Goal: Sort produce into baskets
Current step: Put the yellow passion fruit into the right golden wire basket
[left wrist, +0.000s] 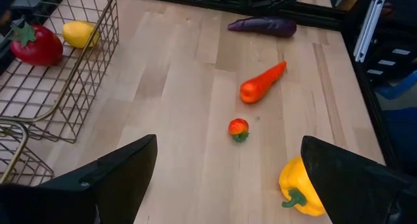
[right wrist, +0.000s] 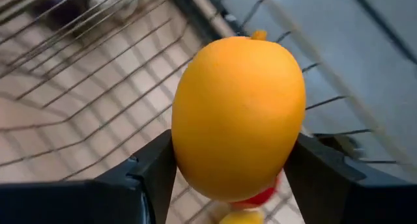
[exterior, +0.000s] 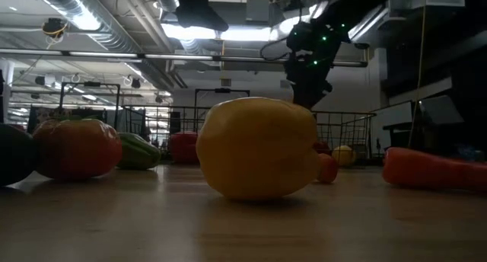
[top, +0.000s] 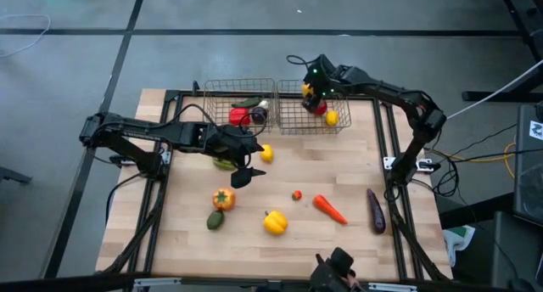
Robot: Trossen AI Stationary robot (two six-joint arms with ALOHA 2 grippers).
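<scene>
Produce is my concern: a round orange-yellow toy fruit (right wrist: 238, 116) sits clamped between the two dark fingers of my right claw (top: 312, 90), which hangs over the right-hand wire-mesh basket (top: 338, 124) at the desk's far edge. A red piece (top: 318, 107) and a yellow lemon (top: 332, 117) already lie in that basket, directly under the load. The matching left-hand wire basket (top: 214, 97) beside it holds a red pepper (top: 239, 116) and some darker pieces.

My left claw (top: 244, 166) is spread wide and holds nothing, hovering near the desk's middle, close to a small yellow fruit (top: 266, 153) and a green piece (top: 224, 163).

Loose on the desk nearer the front edge: a yellow bell pepper (top: 274, 221), an orange tomato-like piece (top: 223, 198), a dark green avocado (top: 215, 220), a tiny red tomato (top: 297, 194), an orange carrot (top: 329, 208) and a purple eggplant (top: 376, 210) toward the right edge.

My worry is the release. The fruit looks smooth and round, so dropped from height onto the red piece below, it could bounce over the shallow rim. Letting go near the basket's far wall could send it off the desk.
</scene>
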